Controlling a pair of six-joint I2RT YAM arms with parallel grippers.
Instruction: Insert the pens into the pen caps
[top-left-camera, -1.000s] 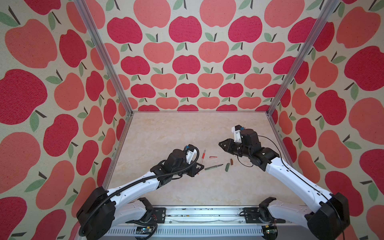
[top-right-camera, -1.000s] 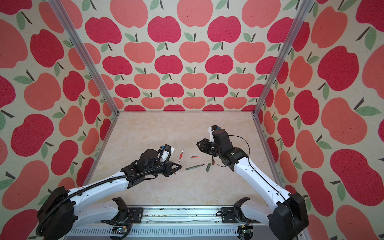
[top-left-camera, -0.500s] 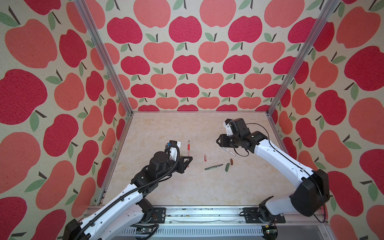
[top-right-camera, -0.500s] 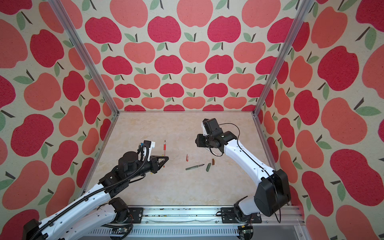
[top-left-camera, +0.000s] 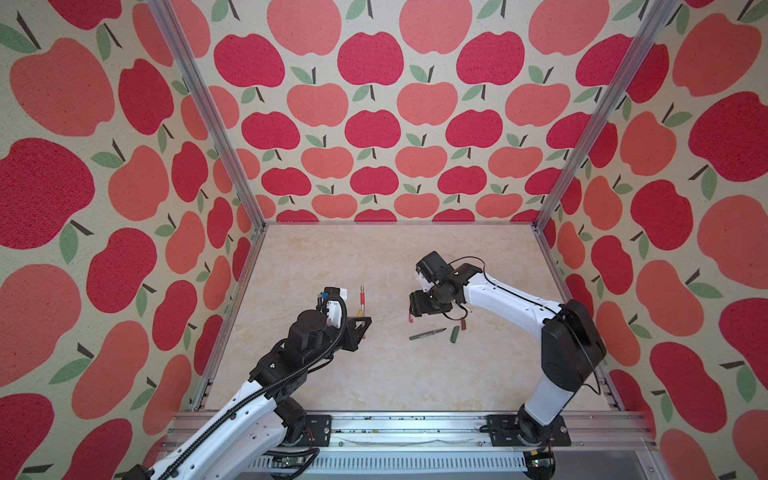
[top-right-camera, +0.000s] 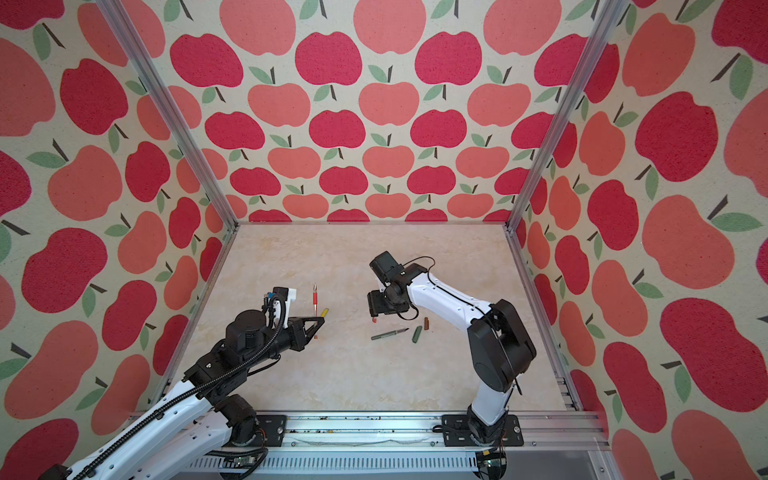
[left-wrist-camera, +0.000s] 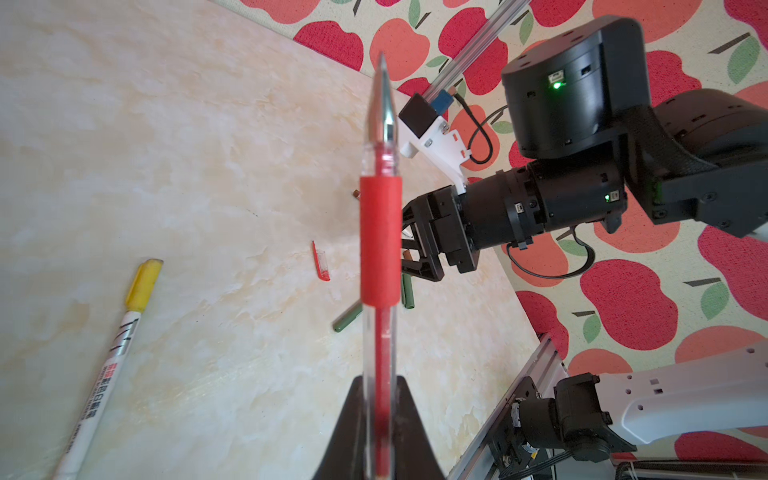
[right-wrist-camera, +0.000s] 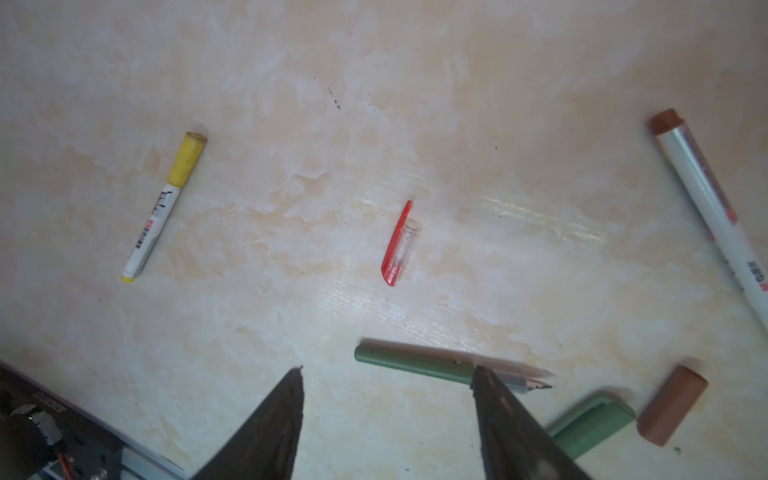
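Note:
My left gripper (left-wrist-camera: 378, 384) is shut on the red pen (left-wrist-camera: 380, 241), which stands up from the jaws with its metal tip bare; both top views show this pen (top-left-camera: 362, 297) (top-right-camera: 314, 298). The red pen cap (right-wrist-camera: 397, 245) (top-left-camera: 410, 318) lies loose on the table. My right gripper (right-wrist-camera: 388, 370) (top-left-camera: 419, 309) hangs open just above the table, over and beside that cap, with nothing between its jaws. The dark green pen (right-wrist-camera: 411, 360) (top-left-camera: 426, 333) lies by one right fingertip. Its green cap (right-wrist-camera: 590, 424) and a brown cap (right-wrist-camera: 671, 409) lie close by.
A white pen with a yellow cap on it (right-wrist-camera: 166, 203) (left-wrist-camera: 124, 332) lies beside my left gripper. A white pen with a brown end (right-wrist-camera: 706, 199) lies under the right arm. Apple-patterned walls enclose the marbled table (top-left-camera: 374, 257); a metal rail (top-left-camera: 415, 428) runs along the front.
My left arm has drawn back to the left with the red pen still in it. The right gripper has turned down toward the table over the red cap and opened.

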